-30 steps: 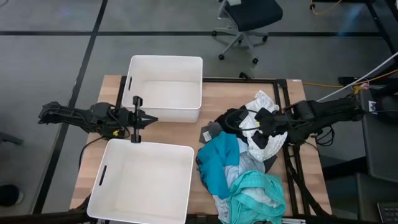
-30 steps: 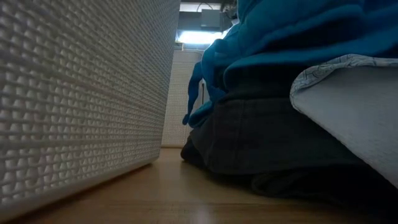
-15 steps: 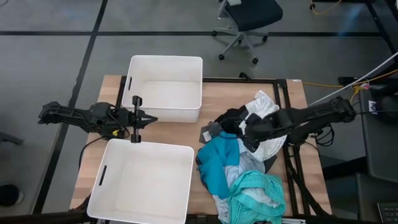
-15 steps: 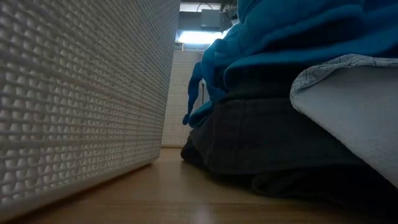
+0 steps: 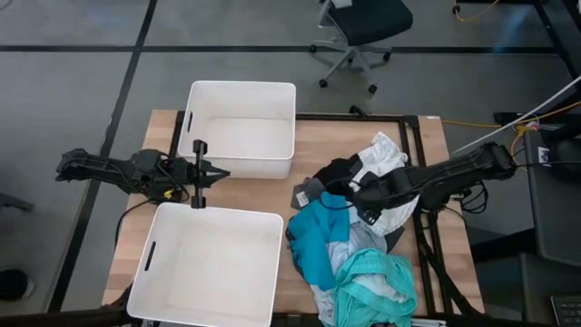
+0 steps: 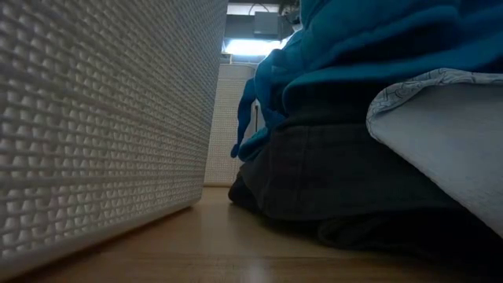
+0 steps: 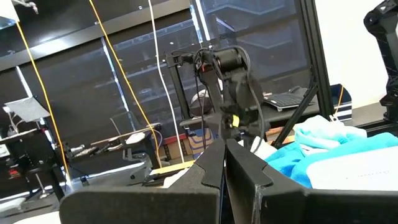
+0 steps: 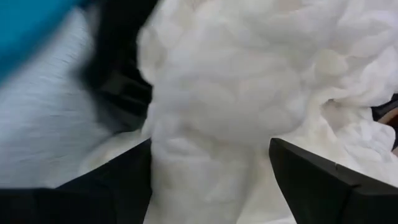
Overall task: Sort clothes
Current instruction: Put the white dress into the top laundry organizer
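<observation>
Filling the frame's middle, table (image 5: pixel 354 136): wooden top under everything.
Near bin (image 5: pixel 213 268): lower left of the high view, white; its wall blocks the left of the low view.
Far bin (image 5: pixel 241 127): upper centre, white.
Clothes (image 5: pixel 359 245): heap at lower right of the table, beside the bins; teal, blue, white, grey, black. No lettering can be read.
Chair (image 5: pixel 363 27): top edge, on the floor.
Right gripper (image 5: pixel 356 193): reaching left into the heap, fingers apart around a white garment (image 8: pixel 217 93).
Left gripper (image 5: pixel 211 174): between the bins at centre left, fingers together, holding nothing.
</observation>
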Robot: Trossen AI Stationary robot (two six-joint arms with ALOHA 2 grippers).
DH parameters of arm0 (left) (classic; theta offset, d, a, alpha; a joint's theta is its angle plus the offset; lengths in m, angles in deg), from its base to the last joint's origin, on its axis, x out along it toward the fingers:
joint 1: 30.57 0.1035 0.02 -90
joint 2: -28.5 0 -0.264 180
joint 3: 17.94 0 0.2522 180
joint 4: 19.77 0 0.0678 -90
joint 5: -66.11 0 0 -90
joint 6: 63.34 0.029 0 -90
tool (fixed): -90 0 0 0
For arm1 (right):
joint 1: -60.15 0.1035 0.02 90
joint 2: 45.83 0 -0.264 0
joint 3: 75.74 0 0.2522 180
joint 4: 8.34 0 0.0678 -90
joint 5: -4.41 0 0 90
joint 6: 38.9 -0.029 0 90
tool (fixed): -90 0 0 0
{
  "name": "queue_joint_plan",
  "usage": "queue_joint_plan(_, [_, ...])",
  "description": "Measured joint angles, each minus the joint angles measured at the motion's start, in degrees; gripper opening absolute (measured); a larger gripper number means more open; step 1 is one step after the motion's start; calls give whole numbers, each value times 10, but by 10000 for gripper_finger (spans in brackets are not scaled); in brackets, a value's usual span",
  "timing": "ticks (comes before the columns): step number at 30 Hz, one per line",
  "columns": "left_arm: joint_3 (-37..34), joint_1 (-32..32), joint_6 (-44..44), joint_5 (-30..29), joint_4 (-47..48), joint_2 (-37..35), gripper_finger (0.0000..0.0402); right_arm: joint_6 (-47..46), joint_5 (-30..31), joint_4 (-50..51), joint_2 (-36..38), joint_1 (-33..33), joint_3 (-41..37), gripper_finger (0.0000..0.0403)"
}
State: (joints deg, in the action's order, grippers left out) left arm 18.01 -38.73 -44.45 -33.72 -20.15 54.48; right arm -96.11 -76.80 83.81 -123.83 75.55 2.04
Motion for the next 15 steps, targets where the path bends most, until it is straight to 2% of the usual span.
queue_joint_plan(5, [0,0,4,0,-6,0,5,35,12,-43,0,0,-62,302])
queue_joint_plan(8, [0,0,13,0,-13,0,5,44,33,-59,0,-1,-94,287])
queue_joint_plan(11, [0,0,13,0,-16,0,5,52,37,-74,0,0,-118,247])
queue_joint_plan(15, [0,0,13,0,-16,0,5,63,39,-98,0,0,-134,164])
